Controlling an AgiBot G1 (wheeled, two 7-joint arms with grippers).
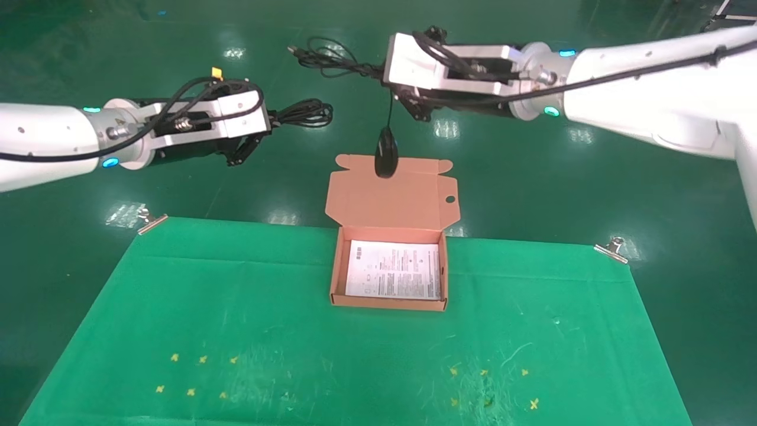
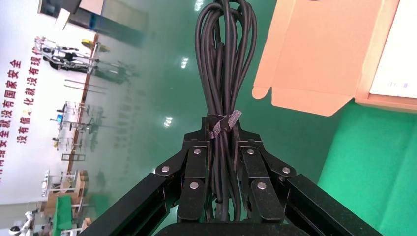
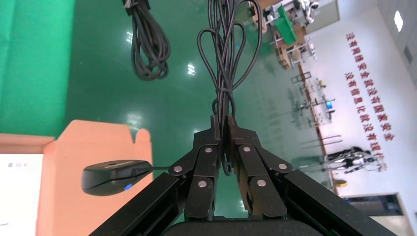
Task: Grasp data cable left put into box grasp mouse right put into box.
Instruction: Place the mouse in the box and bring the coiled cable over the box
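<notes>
The salmon-orange box stands open on the green cloth, its lid folded back. My left gripper is up in the air left of the box, shut on the data cable, a black tied bundle that sticks out past the fingertips. In the left wrist view the gripper clamps the cable at its tie. My right gripper is high behind the box, shut on the mouse's looped cord. The black mouse dangles from it over the lid. The right wrist view shows the gripper, the cord and the mouse.
A printed white sheet lies inside the box. The green cloth is held by metal clips at the far left and far right corners. Small yellow marks dot its front. Shiny green floor lies beyond.
</notes>
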